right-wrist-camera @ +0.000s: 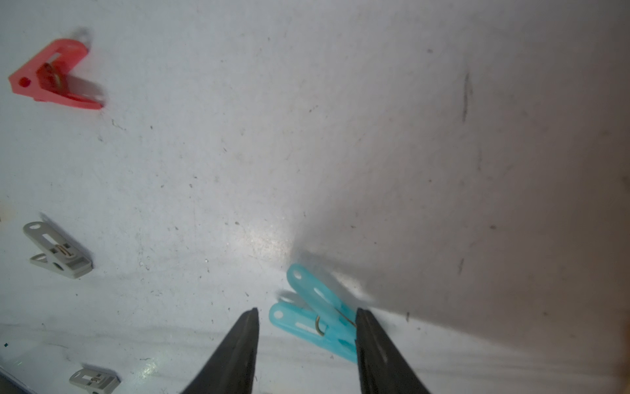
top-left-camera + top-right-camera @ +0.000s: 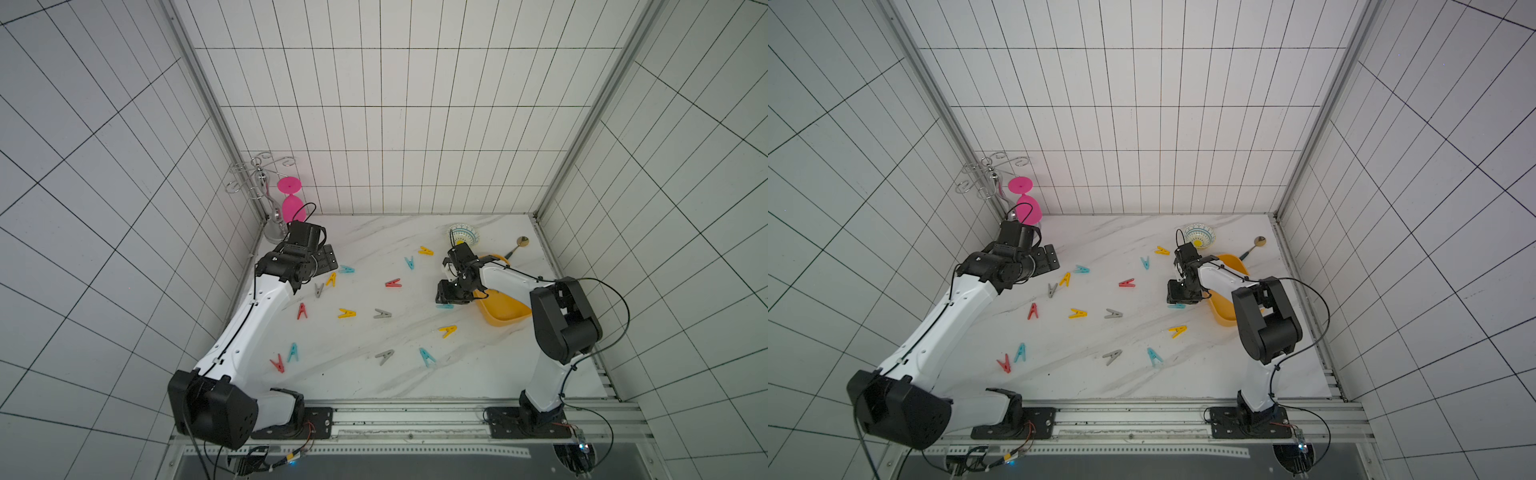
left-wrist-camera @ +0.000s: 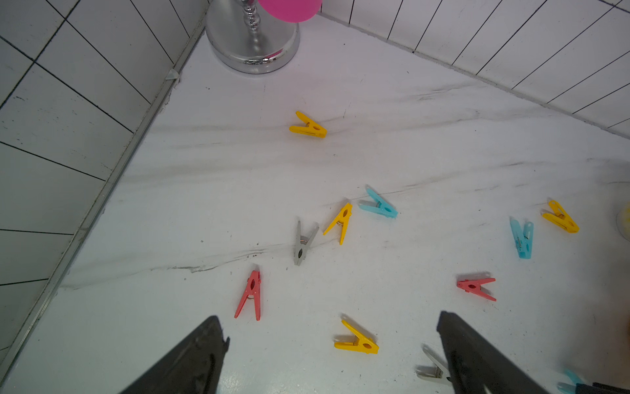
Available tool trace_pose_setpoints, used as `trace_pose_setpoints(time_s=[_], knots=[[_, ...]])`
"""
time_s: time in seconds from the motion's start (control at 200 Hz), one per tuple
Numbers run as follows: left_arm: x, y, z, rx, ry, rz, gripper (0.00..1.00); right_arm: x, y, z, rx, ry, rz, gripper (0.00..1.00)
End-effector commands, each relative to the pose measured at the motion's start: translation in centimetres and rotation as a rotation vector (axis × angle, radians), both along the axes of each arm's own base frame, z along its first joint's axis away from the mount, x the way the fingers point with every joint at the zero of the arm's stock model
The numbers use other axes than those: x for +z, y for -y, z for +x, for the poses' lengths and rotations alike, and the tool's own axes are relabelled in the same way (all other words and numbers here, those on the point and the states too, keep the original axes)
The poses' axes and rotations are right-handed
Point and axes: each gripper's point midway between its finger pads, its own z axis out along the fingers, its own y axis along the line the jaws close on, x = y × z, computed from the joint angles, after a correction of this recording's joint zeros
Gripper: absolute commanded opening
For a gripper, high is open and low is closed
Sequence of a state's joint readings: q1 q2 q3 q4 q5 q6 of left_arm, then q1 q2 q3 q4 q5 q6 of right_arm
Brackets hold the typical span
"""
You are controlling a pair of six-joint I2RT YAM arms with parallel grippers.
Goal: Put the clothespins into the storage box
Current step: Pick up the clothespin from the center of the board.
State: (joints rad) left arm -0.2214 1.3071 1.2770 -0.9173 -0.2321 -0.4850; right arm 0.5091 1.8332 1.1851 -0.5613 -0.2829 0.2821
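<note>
Right gripper [image 1: 306,311], jaws parted, straddles a teal clothespin [image 1: 317,296], one finger [image 1: 371,341] touching it
The pin lies on the white marbled table [image 2: 374,237], near the yellow storage box [image 2: 503,309]; other clothespins [image 2: 347,313], yellow, red, teal and grey, are scattered across it, white tiled walls [image 2: 395,124] around; the left gripper [image 3: 330,317] hovers, jaws spread wide
</note>
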Motion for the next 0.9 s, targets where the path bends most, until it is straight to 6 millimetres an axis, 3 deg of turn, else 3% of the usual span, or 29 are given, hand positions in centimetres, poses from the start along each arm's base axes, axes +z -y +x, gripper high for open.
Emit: trace_pose_setpoints(time_s=[0.0,0.165,0.445,0.73,0.895], knots=[[1.2,-0.1,-0.1,0.003,0.037,-0.003,0.98,-0.2,-0.3,-1.8,0.016,-0.023,0.013,0.49],[1.4,0.0,-0.1,0.004,0.043,-0.011,0.98,0.0,-0.2,-3.1,0.021,-0.013,0.004,0.5],[1.3,0.0,-0.4,0.004,0.043,-0.016,0.99,-2.0,0.8,-3.7,0.036,-0.013,-0.122,0.47],[1.8,-0.1,-0.4,0.003,0.051,-0.009,0.99,-3.4,1.5,-3.3,0.04,-0.001,-0.229,0.32],[1.9,-0.1,-0.3,0.002,0.052,-0.005,0.99,-2.2,0.6,-3.1,0.049,0.026,-0.201,0.24]])
